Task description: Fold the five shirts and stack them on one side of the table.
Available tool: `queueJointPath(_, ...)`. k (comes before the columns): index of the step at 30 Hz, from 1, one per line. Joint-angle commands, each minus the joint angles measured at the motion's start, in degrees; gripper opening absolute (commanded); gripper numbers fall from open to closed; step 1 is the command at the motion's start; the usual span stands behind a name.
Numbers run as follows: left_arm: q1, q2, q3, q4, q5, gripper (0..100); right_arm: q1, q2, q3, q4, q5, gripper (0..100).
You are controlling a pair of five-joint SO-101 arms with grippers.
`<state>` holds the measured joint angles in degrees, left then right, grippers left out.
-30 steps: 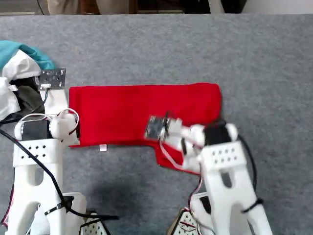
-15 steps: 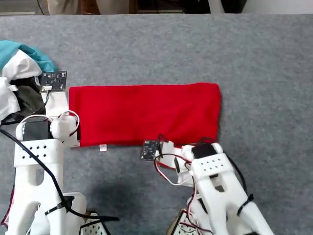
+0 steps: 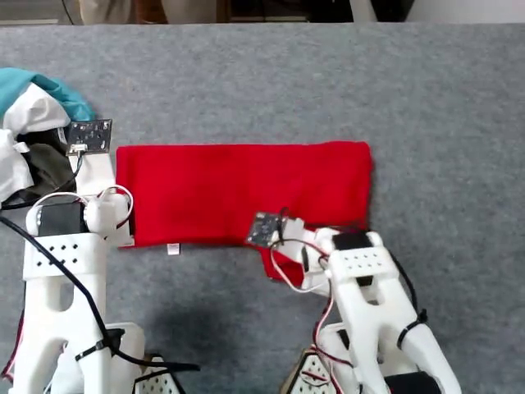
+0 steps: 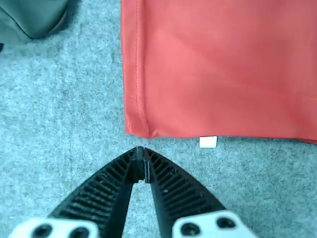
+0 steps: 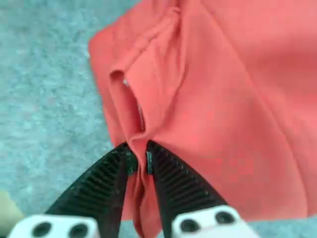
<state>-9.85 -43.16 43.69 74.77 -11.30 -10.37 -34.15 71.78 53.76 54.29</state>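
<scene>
A red shirt (image 3: 238, 190) lies folded into a long rectangle across the middle of the grey table. A small flap of it (image 3: 276, 264) sticks out past its near edge. My right gripper (image 5: 139, 154) is shut on a raised fold of this red cloth (image 5: 163, 94); in the high view the right gripper (image 3: 283, 261) sits at that flap. My left gripper (image 4: 139, 154) is shut and empty, just off the shirt's near left corner (image 4: 137, 130), next to a white tag (image 4: 208, 142). In the high view the left gripper (image 3: 125, 239) rests at that corner.
A heap of other shirts (image 3: 31, 123), teal, white and dark, lies at the table's left edge beside the left arm. A dark garment (image 4: 34, 17) shows beyond the red shirt's corner. Bare grey table (image 3: 443, 123) stretches to the right and far side.
The right arm drew back from over the shirt toward the near edge, then came slightly forward again, now at the flap. The left arm has stayed put.
</scene>
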Motion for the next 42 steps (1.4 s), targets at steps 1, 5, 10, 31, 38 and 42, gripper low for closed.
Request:
queueJointPath(1,-0.4,-1.4,-0.4,0.3,-0.4,2,1.8,0.0,-5.7,3.2,0.6,0.9)
queueJointPath(5,-0.4,-1.4,-0.4,0.2,-0.4,2,1.7,0.1,-14.3,10.0,0.9,0.9)
queueJointPath(10,-0.5,-2.0,-0.9,0.3,-0.4,2,0.6,5.7,-27.3,20.3,5.1,0.9)
queueJointPath(31,-0.5,-2.0,-1.1,0.4,-0.4,2,0.0,52.6,-75.6,28.7,13.2,4.9)
queueJointPath(38,-0.4,-2.0,-1.1,0.3,-0.4,2,1.8,55.1,-86.6,32.6,13.1,26.3)
queueJointPath(42,-0.4,-2.0,-1.2,0.3,-0.4,2,2.9,55.1,-89.2,35.6,13.1,26.3)
